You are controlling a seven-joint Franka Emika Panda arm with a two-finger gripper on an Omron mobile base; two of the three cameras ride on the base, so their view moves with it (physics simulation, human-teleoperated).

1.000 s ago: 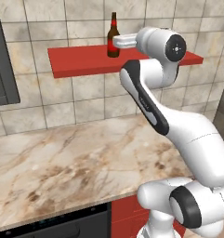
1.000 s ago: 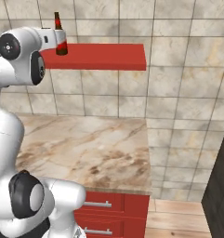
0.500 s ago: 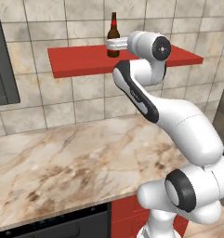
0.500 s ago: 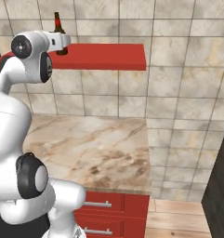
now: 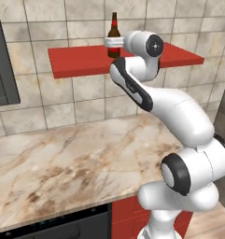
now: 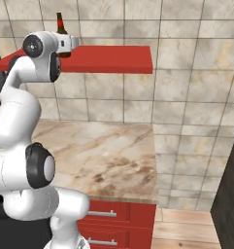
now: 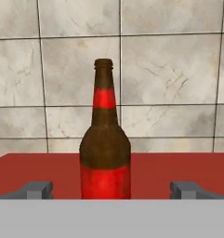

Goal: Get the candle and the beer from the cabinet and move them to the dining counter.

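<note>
On the cabinet [image 5: 86,63], the thin red shelf board against the tiled wall, the beer [image 7: 105,144] stands upright near the middle of the board, and your gripper [image 7: 111,189] is levelled straight at it. In the hand view the two fingertips [image 7: 35,189] sit wide apart, one on either side of the bottle's labelled body with clear space between each tip and the glass, so the tool is spread and holds nothing. You have it that way, I judge, so the jaws can slide past the widest part of the bottle before closing on the label. From the left base view the hand reaches in from the shelf's front edge at bottle height, which keeps the fingers above the board and clear of it. The marbled worktop [image 6: 108,155] lies well below the shelf. The bottle has yet to be gripped, and a little more advance toward the wall looks needed; push gently, since a tall bottle nudged at its body may tip
</note>
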